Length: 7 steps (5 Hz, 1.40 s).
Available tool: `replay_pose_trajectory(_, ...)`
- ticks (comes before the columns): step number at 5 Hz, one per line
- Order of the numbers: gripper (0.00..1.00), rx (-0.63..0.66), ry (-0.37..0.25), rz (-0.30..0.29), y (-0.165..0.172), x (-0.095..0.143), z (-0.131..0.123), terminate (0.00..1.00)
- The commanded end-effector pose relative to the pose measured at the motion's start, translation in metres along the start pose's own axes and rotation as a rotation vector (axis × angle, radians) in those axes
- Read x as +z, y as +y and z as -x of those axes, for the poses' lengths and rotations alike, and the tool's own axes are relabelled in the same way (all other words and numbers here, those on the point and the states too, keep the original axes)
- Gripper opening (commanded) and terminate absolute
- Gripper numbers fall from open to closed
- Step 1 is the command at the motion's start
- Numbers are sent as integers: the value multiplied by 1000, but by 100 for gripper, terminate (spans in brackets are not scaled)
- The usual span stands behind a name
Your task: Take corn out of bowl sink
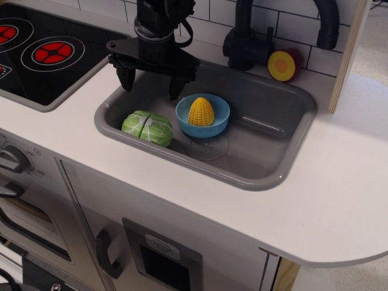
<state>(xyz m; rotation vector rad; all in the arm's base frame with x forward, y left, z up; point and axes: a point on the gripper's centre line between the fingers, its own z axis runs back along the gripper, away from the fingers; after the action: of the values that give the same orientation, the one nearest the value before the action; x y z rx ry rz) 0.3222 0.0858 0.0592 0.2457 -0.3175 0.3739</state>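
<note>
- Countertop (pixel 339 182), white and wide, frames everything; the grey sink (pixel 267 130) is let into it, and a black stovetop (pixel 42 66) with red rings sits off to one side, well apart from the work.
- Sink walls keep the loose toys corralled, which looks to be why most of the small pieces sit down in the basin and not on the counter.
- Faucet (pixel 245 36), black, stands at the back rim, with a round yellow-and-magenta halved fruit (pixel 282 65) resting on the ledge just beside it, out of the way.
- Arm comes straight down from the top edge of the view, wrist roughly vertical, over the back left corner of the basin.
- Gripper (pixel 152 82) hangs there with its two black fingers (pixel 176 85) spread wide apart, tips pointing down, holding nothing; it sits up and to the side of the bowl, not above it.
- Green cabbage (pixel 147 128) lies on the basin floor at the front left, just beside the bowl.
- Bowl (pixel 218 121), light blue and shallow, rests on the sink floor near the drain mark (pixel 209 147).
- Corn (pixel 201 111) stands upright in the middle of the bowl, domed top exposed, so an approach from above looks open; I'd say the reach hasn't got to it yet.
</note>
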Motion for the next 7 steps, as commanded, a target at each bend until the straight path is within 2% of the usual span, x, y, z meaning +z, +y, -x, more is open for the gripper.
replay_pose_trajectory(1, 100, 91, -29, 45, -14, 22, -56, 0)
replay_pose_trajectory(2, 100, 112, -5, 23, -21, 9, -58, 0)
replay_pose_trajectory(3, 100, 96, 25, 16, -29, -4, -50, 0)
replay_pose_trajectory(6, 100, 128, 51, -18, -49, -29, -44, 0)
replay_pose_trajectory(7, 100, 138, 42, -28, -51, -33, -41, 0)
